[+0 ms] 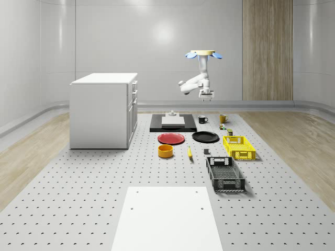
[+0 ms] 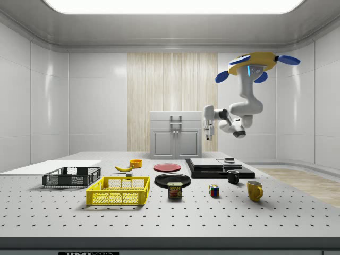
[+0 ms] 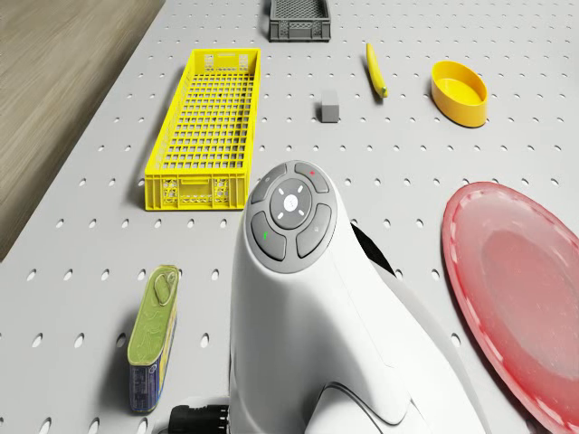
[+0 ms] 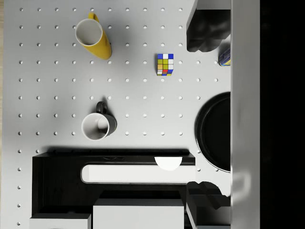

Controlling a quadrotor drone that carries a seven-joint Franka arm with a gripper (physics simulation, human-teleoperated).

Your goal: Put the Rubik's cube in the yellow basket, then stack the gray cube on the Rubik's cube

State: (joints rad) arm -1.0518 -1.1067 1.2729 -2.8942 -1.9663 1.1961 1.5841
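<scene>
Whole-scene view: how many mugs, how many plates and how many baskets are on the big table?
Mugs: 2, the black mug and the yellow mug
Plates: 2, the red plate and the black plate
Baskets: 2, the yellow basket and the black basket
Total: 6

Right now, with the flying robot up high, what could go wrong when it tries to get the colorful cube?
1. The Rubik's cube sits close to the yellow mug and the can, so the gripper coming down from high above might bump one.
2. The drone hovers well above the table; any wobble on the way down could make the gripper miss.
3. The yellow basket is narrow, so the cube might catch its rim.
</scene>
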